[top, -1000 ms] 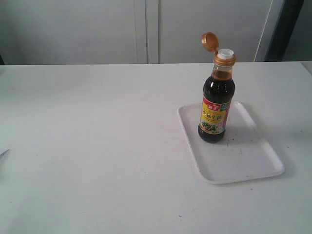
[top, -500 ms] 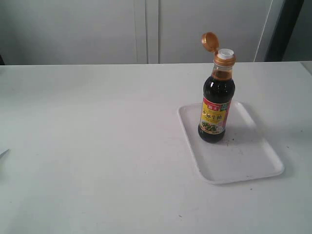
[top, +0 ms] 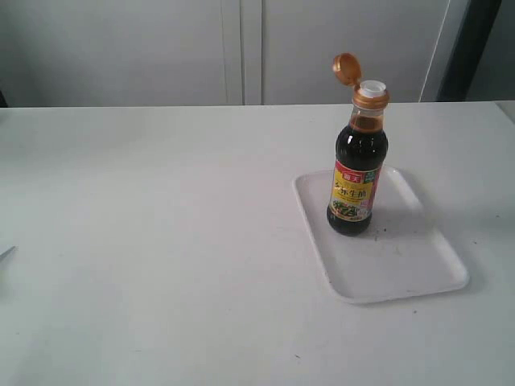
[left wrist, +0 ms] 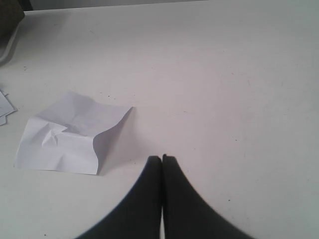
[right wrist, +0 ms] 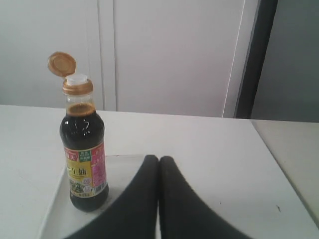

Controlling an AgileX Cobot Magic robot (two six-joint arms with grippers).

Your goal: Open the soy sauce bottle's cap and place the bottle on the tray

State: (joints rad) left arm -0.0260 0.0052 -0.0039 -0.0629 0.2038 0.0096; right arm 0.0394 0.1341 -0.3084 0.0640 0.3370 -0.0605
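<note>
One soy sauce bottle (top: 356,173) stands upright on the tray (top: 402,265), toward the tray's far end, nearly full of dark liquid to the base of its neck. Its cap (top: 347,69) is flipped back on the hinge, leaving the white spout (top: 372,88) uncovered. The tray lies on the right half of the white surface (top: 161,241), nearer the right edge. The left wrist view shows a crumpled sheet of paper (left wrist: 70,133) lying on the surface just beside the left gripper (left wrist: 162,158), whose jaws are pressed together, empty. The right wrist view shows the right gripper (right wrist: 159,159), jaws likewise closed on nothing, apart from the bottle.
</note>
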